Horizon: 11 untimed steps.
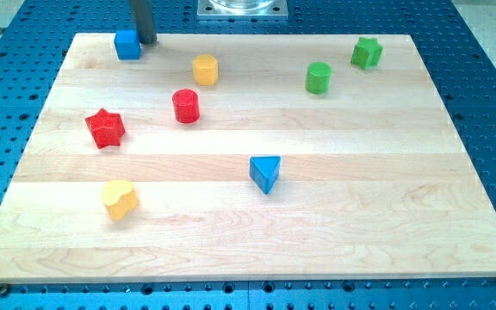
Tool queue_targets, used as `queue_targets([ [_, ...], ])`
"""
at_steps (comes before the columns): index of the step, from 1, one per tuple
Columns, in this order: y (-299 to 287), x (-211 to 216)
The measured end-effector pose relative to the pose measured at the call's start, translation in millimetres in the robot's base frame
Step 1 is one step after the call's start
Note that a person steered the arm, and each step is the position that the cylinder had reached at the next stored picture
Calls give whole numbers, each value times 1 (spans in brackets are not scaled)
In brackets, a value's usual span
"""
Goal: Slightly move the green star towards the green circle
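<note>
While nothing is touching the green star (367,52) yet, the approach is only beginning. The yellow heart is sitting nearest the view's bottom on the counter (231,250), the green circle (318,77) farther up. The tip (147,40) is standing just beside the blue cube (127,44), far to the star's left. No fingers exist here, so their state cannot be told. Next, I judge, the tip needs to circle behind the star's right.

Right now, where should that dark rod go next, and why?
Probably across the view's top toward the right. My tip sits beside the blue cube at the top left, far from the green star. The green circle lies to the star's lower left, so I should likely reach the star's upper-right side before nudging.
</note>
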<state>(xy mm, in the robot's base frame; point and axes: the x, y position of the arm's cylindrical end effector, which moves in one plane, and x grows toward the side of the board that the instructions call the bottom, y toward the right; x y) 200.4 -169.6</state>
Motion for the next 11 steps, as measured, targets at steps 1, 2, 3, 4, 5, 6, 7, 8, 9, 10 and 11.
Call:
queue_targets([
  [1,0,4],
  [2,0,4],
  [3,20,0],
  [4,90,-2],
  [5,160,-1],
  [6,229,5],
  [7,318,10],
  [8,401,16],
  [9,447,19],
  [10,451,45],
  [11,416,55],
])
